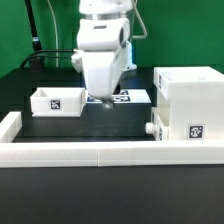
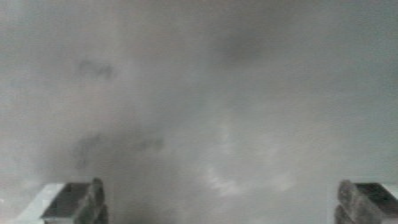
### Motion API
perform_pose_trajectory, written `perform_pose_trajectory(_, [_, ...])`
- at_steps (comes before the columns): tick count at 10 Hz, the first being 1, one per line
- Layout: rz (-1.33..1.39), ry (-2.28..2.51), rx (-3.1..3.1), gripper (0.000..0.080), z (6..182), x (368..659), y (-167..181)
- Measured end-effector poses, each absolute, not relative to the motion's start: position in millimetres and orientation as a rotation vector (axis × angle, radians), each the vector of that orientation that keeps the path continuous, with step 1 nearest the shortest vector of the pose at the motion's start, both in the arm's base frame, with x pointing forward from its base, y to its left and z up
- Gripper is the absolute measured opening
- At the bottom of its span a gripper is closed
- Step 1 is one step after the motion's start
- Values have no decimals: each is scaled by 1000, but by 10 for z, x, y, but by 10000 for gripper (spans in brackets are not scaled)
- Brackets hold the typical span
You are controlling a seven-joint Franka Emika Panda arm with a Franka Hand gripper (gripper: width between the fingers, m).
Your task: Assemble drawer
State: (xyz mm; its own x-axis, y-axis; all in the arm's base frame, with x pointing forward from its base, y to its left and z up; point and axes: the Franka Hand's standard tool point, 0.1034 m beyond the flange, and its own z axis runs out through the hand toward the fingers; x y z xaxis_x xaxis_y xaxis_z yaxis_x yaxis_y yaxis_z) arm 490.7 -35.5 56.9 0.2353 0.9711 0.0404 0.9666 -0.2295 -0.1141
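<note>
The large boxy white housing stands at the exterior view's right, with a square tag on its front. One small white tray with a tag lies at the exterior view's left. A second small white piece sits against the housing's lower left side. My gripper hangs low over the table between the tray and the housing, touching neither. In the wrist view the gripper is open, its fingertips wide apart over a blurred grey surface, with nothing between them.
The marker board lies flat on the black table just behind the gripper. The long low white border wall runs along the front edge and turns up at the exterior view's left. Cables hang at the back.
</note>
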Motion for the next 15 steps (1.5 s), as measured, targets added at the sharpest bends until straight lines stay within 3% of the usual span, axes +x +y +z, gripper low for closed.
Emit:
perform_pose_trajectory(4, [66,-1828,-2428,649,785,4596,-698])
perform_pose_trajectory(10, [80,-1519,-2636,649,752,4592,-697])
perform_pose_trajectory(15, [8,-741,-3016,649,619,4343,-997])
